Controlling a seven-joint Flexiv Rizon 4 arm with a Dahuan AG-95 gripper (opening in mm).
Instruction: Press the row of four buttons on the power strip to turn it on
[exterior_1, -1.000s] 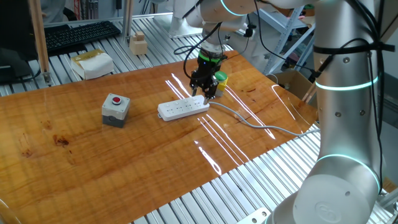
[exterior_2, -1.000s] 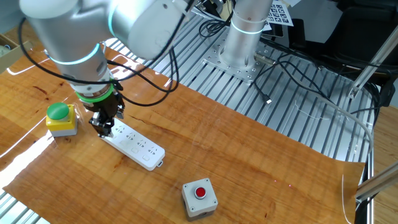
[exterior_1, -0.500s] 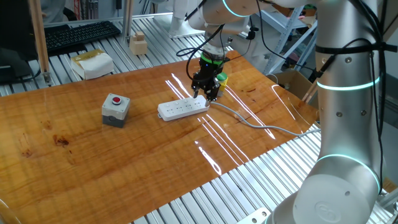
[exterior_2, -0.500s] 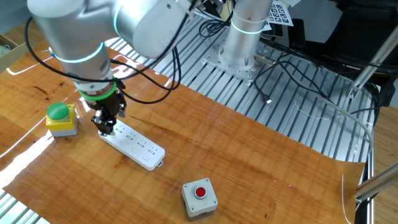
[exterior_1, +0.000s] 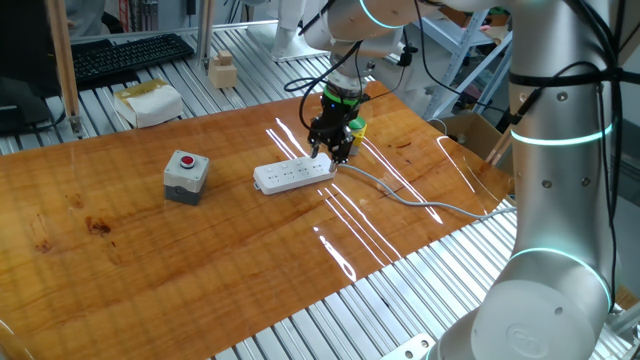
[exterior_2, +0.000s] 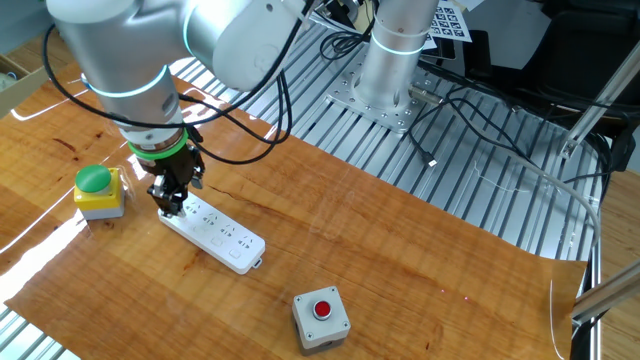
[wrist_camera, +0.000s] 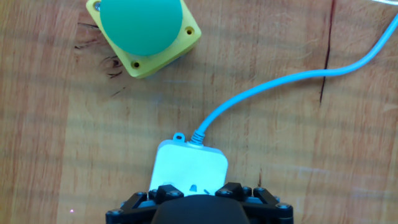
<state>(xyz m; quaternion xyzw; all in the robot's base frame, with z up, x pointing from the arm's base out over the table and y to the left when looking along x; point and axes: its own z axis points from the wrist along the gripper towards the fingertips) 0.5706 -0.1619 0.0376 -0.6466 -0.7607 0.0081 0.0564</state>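
The white power strip (exterior_1: 293, 175) lies on the wooden table, its grey-white cable (exterior_1: 410, 200) trailing off to the right. The row of four sockets (exterior_2: 220, 234) shows as faint dark marks along the strip's top face. My gripper (exterior_1: 329, 152) points down over the cable end of the strip (exterior_2: 215, 232), with its tips at or just above the top face. In the hand view the two dark fingertips (wrist_camera: 166, 191) stand apart with the white strip (wrist_camera: 189, 167) showing between them, so the gripper (wrist_camera: 200, 190) is open and holds nothing.
A yellow box with a green button (exterior_2: 97, 190) stands just beyond the strip's cable end (wrist_camera: 144, 31). A grey box with a red button (exterior_1: 186, 172) sits at the strip's other side. A cardboard box (exterior_1: 148, 102) and a keyboard (exterior_1: 125, 55) lie past the table's far edge.
The gripper has shifted a little over the cable end of the strip during the last second. The finger gap looks the same and the strip has not moved.
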